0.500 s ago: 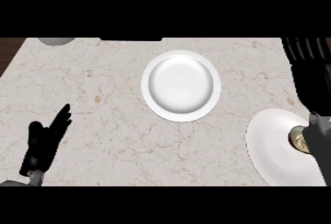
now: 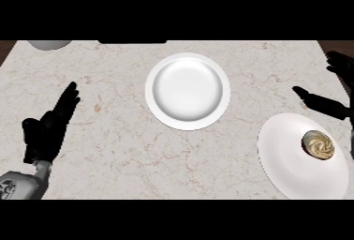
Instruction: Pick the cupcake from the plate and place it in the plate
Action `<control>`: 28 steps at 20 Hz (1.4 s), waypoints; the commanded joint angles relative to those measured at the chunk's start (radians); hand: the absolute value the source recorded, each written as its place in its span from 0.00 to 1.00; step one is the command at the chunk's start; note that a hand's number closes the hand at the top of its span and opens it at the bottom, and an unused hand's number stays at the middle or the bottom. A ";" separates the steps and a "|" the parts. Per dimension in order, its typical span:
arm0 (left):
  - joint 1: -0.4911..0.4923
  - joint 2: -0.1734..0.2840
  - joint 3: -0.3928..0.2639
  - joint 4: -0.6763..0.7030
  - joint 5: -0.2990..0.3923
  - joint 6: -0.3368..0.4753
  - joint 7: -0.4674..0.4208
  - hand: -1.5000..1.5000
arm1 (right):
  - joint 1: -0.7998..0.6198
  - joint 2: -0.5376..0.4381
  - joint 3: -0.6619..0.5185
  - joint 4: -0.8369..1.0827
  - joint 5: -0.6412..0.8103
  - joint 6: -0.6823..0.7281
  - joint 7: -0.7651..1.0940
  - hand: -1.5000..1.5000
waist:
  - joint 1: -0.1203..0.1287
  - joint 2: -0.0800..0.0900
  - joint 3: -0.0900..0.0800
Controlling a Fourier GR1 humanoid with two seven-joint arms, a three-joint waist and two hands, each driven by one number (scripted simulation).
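In the head view your cupcake [image 2: 319, 144] sits on the plate [image 2: 290, 159] at the counter's right edge, just nearer you than the right hand [image 2: 325, 104], which hovers spread and empty. The left hand [image 2: 50, 125] rests open by the left edge, well apart; the bare plate [image 2: 188, 90] lies toward the counter's far middle

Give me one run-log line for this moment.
cupcake: on right plate, unheld | centre plate: bare | right hand: open, beyond cupcake | left hand: open, resting
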 commanded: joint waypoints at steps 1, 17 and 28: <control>-0.045 -0.028 -0.010 -0.008 -0.013 0.000 -0.026 0.50 | 0.059 0.086 0.011 0.128 0.154 -0.289 0.120 0.00 | 0.010 -0.009 0.013; -0.116 -0.087 0.021 0.090 -0.046 -0.025 0.007 0.50 | 0.259 -0.017 0.175 -0.174 0.731 -0.358 0.676 0.00 | -0.020 -0.037 0.010; -0.127 -0.126 0.032 0.128 -0.069 -0.031 -0.028 0.50 | 0.191 -0.165 0.160 -0.461 0.593 0.235 1.205 0.00 | 0.007 -0.027 0.014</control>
